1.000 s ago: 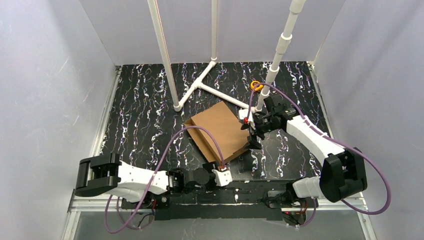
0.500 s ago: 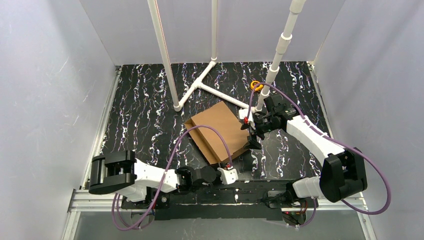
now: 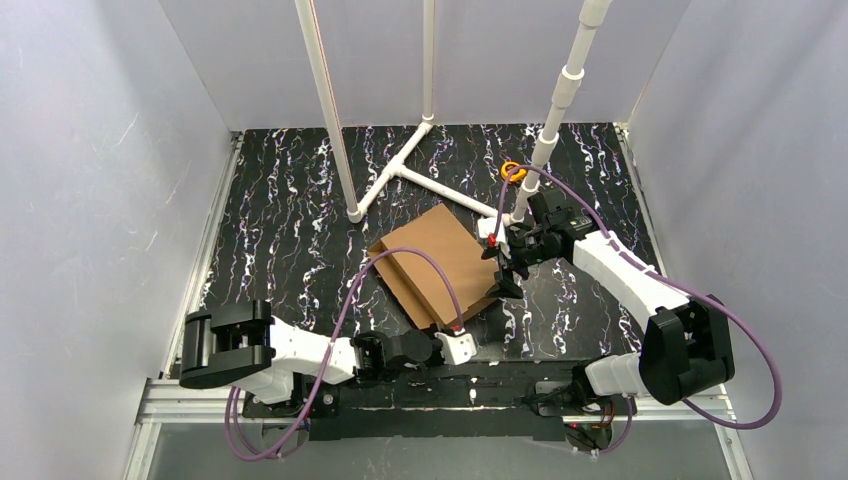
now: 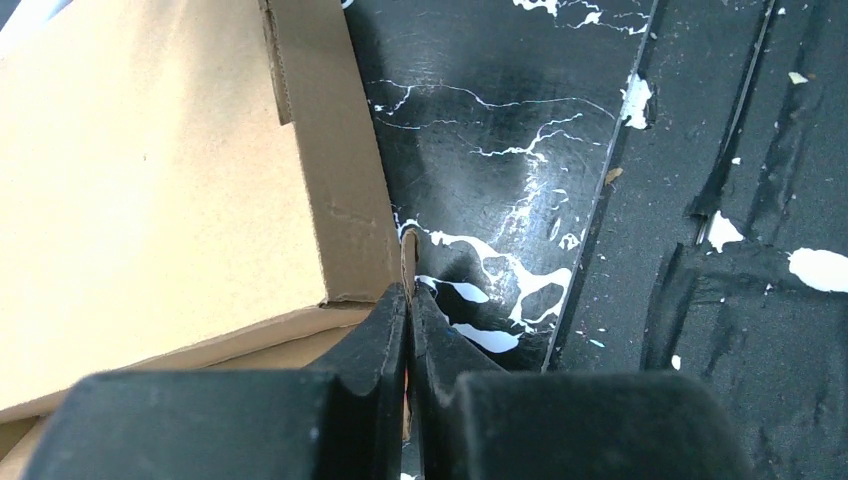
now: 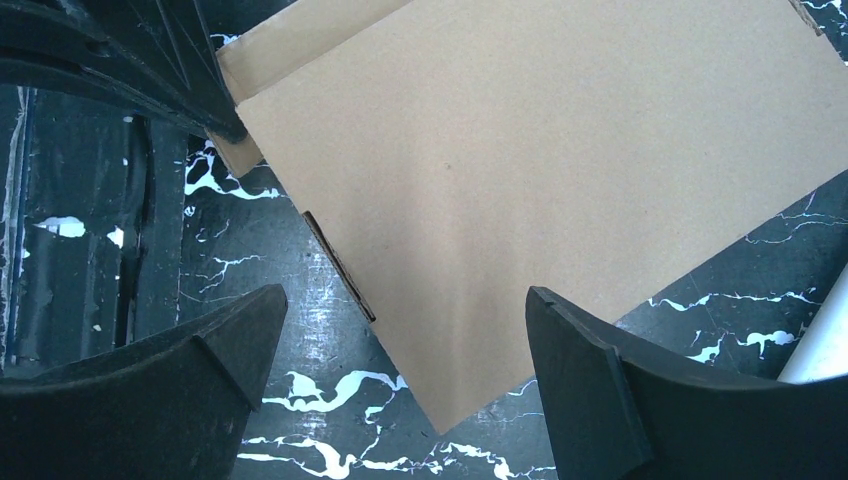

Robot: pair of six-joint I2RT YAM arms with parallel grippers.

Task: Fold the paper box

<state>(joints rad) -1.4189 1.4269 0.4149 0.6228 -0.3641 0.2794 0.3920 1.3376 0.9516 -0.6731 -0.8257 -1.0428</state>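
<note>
Left pincer (image 4: 408, 292) shifted rightward, clamped on paper box (image 3: 450, 235) corner; right pincer (image 5: 400, 310) spread above it.

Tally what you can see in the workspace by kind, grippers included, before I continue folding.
Paper box: 1
Grippers: 2, the left gripper and the right gripper
Upright white pipes: 3
Orange ring: 1
Total: 7

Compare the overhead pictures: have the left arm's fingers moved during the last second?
Yes. The left arm's fingers slid rightward, measured against the white pipe frame, and now pinch the box at its near corner.
</note>
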